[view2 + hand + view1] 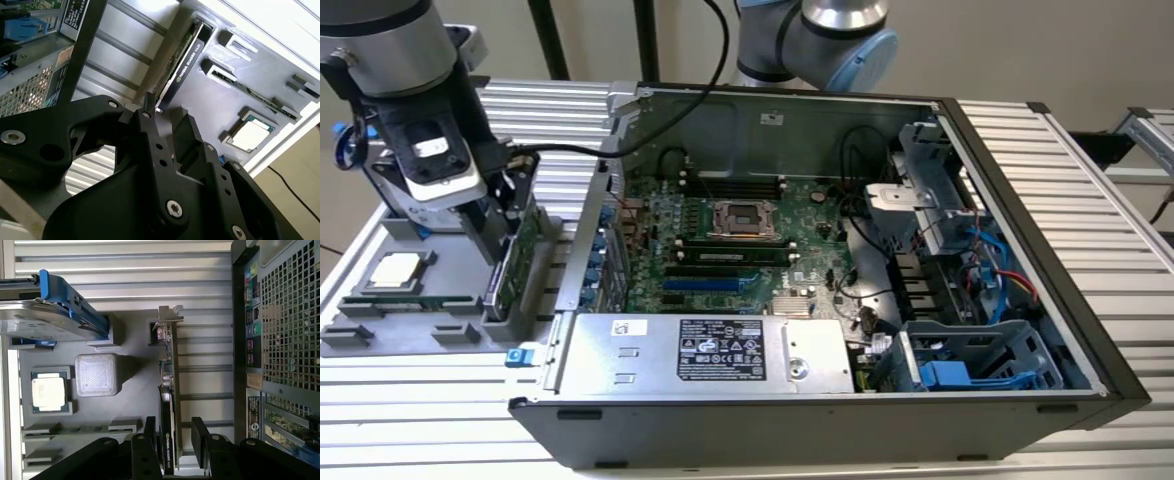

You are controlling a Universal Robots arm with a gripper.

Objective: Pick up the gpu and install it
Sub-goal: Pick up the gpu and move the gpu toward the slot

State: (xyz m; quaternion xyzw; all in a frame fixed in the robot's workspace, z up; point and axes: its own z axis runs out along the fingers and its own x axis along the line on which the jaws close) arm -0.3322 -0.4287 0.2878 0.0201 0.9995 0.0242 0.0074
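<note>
Two spread fingers [150, 427] of the gripper [173, 422] flank the gpu [167, 400]. It stands on edge in a gray tray [135, 390] beside the computer case [787, 430].

Green-and-black gpu [169, 390], black gripper [174, 427], grey tray [135, 390], silver hard drive [35, 325] with blue clips [75, 302].

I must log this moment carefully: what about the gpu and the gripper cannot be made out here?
Exterior view: upper edge of the gpu, behind the gripper.
First wrist view: the card's near end, covered by the gripper's black body.
Exterior view: the card's lower edge, sunk in the grey holder.
</note>
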